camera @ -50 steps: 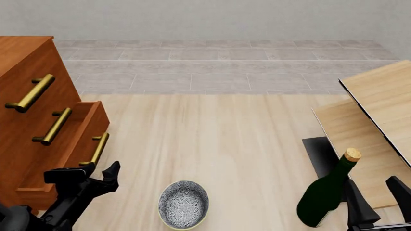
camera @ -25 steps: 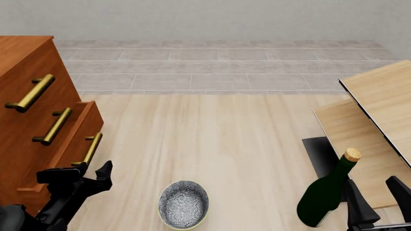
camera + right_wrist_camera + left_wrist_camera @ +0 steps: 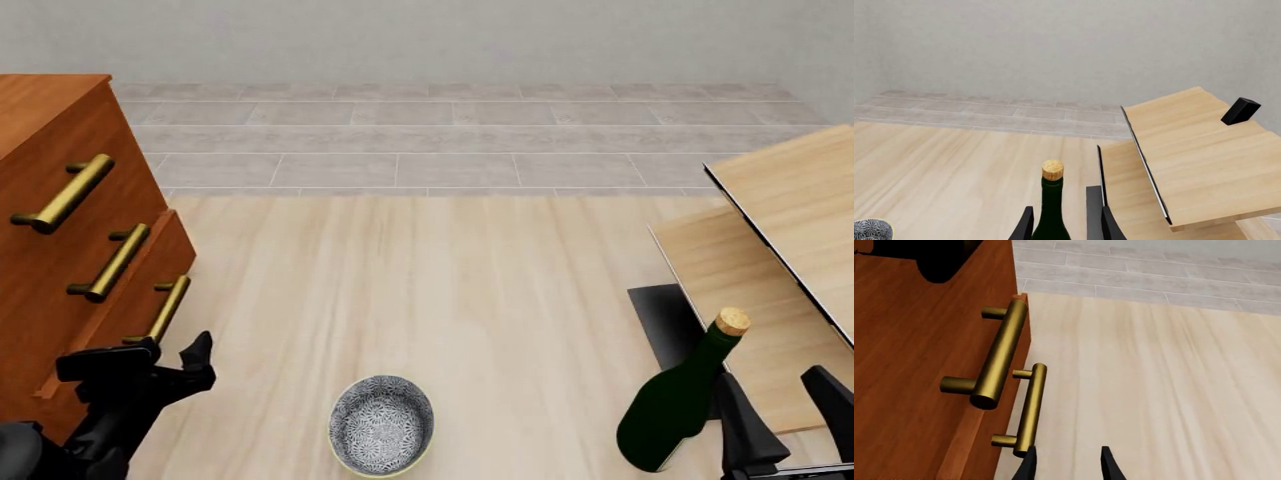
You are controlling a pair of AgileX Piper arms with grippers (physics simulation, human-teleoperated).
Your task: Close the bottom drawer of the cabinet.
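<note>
Pushed further in over the last second: bottom drawer (image 3: 127,315) now juts only slightly from the cabinet (image 3: 54,170), brass handle (image 3: 167,310) nearer the front face. Shifted leftward with it, left gripper (image 3: 160,362), just beside the handle's near end, fingers (image 3: 1029,466) parted a little with nothing between them. Unmoved at the right edge, right gripper (image 3: 1062,225), jaws spread and empty, the green bottle (image 3: 678,395) beyond them, contact not discernible. Patterned bowl (image 3: 382,424) on the table (image 3: 454,290), between the arms.
</note>
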